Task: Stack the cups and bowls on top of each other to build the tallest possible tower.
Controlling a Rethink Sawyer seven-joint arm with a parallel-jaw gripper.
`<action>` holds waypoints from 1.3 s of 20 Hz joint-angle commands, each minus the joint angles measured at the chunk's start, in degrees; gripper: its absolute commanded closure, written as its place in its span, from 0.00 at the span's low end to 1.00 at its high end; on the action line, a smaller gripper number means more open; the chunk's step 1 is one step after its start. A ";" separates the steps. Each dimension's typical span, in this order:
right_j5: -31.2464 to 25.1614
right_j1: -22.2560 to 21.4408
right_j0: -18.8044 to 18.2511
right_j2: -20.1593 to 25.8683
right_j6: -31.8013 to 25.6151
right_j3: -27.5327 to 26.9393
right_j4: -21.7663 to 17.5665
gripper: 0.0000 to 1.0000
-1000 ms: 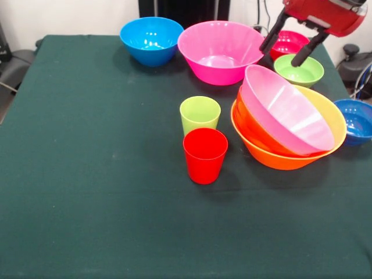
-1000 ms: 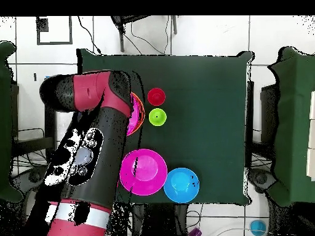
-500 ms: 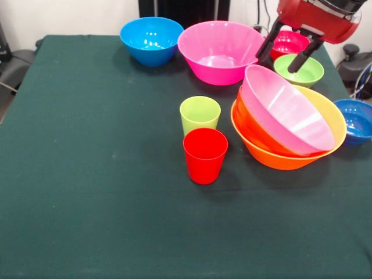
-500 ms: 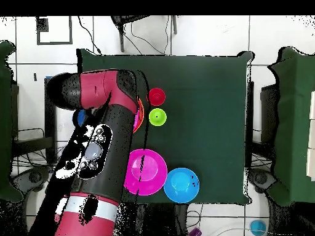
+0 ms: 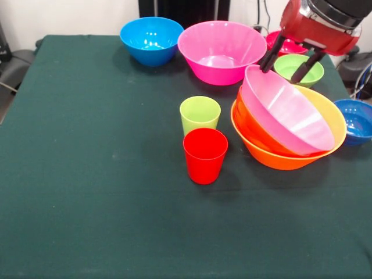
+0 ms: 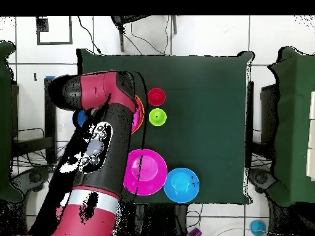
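My gripper (image 5: 284,73) hangs open at the far right, its black fingers (image 5: 272,57) high above the table, one in front of the small green bowl (image 5: 290,64) and one left of it. One fingertip is close to the upper rim of the tilted pink bowl (image 5: 286,111). That pink bowl lies in a red-orange bowl (image 5: 249,124) inside the wide orange bowl (image 5: 279,158), forming the tower. The lime green cup (image 5: 200,114) and the red cup (image 5: 204,154) stand upright left of it, seen again from above as the red cup (image 6: 156,96) and the green cup (image 6: 157,117). The arm (image 6: 101,141) hides the tower and gripper from above.
A second big pink bowl (image 5: 221,51) and a light blue bowl (image 5: 151,39) sit at the far edge. A magenta-red bowl (image 5: 275,38) peeks out behind the gripper. A dark blue bowl (image 5: 356,120) sits at the right edge of the dark green table (image 5: 87,174).
The gripper has come down a little. The bowls and cups have not moved.
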State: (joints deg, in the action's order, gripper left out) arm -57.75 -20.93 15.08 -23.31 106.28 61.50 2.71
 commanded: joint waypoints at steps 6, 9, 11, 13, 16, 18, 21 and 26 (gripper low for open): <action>4.71 3.23 -1.15 6.81 -5.24 1.43 -7.04 0.00; 4.17 2.84 -0.94 6.24 -5.89 1.39 -8.27 0.00; 3.30 2.88 -1.16 6.55 -6.30 0.95 -8.59 0.00; 3.66 2.88 -1.71 7.64 -6.30 1.31 -8.21 0.00; 5.78 2.65 -2.88 9.97 -6.77 3.39 -7.29 0.00; 6.30 2.57 -3.16 10.57 -6.95 3.94 -7.47 0.00; 6.15 2.63 -3.54 11.28 -7.05 3.87 -7.67 0.00; 5.57 2.88 -4.37 12.65 -7.91 3.74 -8.22 0.00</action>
State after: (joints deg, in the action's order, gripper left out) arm -56.15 -20.34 12.37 -19.54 106.28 61.51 -1.08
